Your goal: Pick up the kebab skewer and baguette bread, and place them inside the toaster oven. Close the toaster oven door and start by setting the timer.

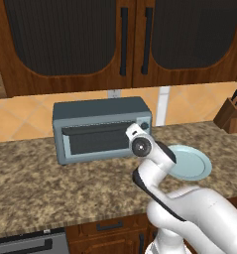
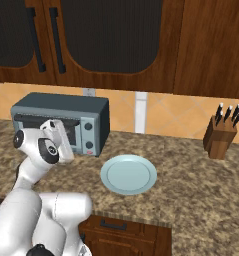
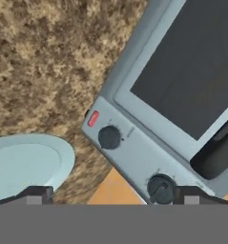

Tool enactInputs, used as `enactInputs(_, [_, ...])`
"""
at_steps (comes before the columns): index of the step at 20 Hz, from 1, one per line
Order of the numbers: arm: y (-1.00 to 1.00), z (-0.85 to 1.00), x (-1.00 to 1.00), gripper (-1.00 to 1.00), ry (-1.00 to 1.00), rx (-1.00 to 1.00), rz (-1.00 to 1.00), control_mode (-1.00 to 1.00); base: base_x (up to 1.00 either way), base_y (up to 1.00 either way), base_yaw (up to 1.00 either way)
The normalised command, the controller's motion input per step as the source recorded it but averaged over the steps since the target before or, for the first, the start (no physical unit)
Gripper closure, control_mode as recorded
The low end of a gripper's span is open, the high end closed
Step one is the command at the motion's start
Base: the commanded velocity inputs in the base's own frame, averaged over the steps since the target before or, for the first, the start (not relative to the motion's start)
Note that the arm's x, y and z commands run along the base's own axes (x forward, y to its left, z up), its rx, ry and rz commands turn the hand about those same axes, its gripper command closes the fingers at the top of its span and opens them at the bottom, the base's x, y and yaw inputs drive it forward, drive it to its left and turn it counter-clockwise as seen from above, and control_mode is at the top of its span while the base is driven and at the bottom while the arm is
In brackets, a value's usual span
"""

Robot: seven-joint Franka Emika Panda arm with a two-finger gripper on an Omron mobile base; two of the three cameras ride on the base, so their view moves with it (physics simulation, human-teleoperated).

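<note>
- The toaster oven point(image 1: 102, 129) is a boxy grey-blue unit standing on the speckled brown tabletop point(image 1: 45, 183), against the tan tiled wall and under dark wooden cabinets.
- The toaster oven door point(image 1: 97, 138) is shut upright against the box; it has a dark window and a dark bar handle along its top edge.
- In the hand view the oven appears rolled on a diagonal: the door's window point(image 3: 191, 71) fills the upper right, the knob panel runs below it with two dark knobs and a small red button point(image 3: 93, 118).
- The end effector point(image 3: 113, 195) has its two dark fingertips well apart at the bottom of the hand view, with nothing between them; it hangs near the knob panel, one knob just beside a tip.
- A pale blue plate point(image 2: 128, 174) lies on the tabletop near the oven's knob side; its rim also shows in the hand view.
- The right base view shows the oven's side wall and a wooden knife block point(image 2: 220, 136) far along the tabletop.
</note>
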Motion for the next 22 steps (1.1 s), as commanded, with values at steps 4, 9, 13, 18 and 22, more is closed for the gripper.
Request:
enactInputs(4, [-0.19,-0.27,0.0,-1.0,0.0,-0.19,0.27,-1.0,0.0,0.0,0.0])
enactInputs(9, [-0.2,-0.66,0.0,-1.0,0.0,-0.15,0.22,-1.0,0.0,0.0,0.0])
enactInputs(13, [-0.02,-0.79,0.0,-1.0,-0.01,-0.13,0.2,-1.0,0.0,0.0,0.0])
enactInputs(18, [-0.03,-0.78,-0.01,-1.0,-0.07,-0.06,0.15,-1.0,0.0,0.0,0.0])
enactInputs(22, [-0.06,-0.96,0.0,-1.0,-0.11,-0.02,0.11,-1.0,0.0,0.0,0.0])
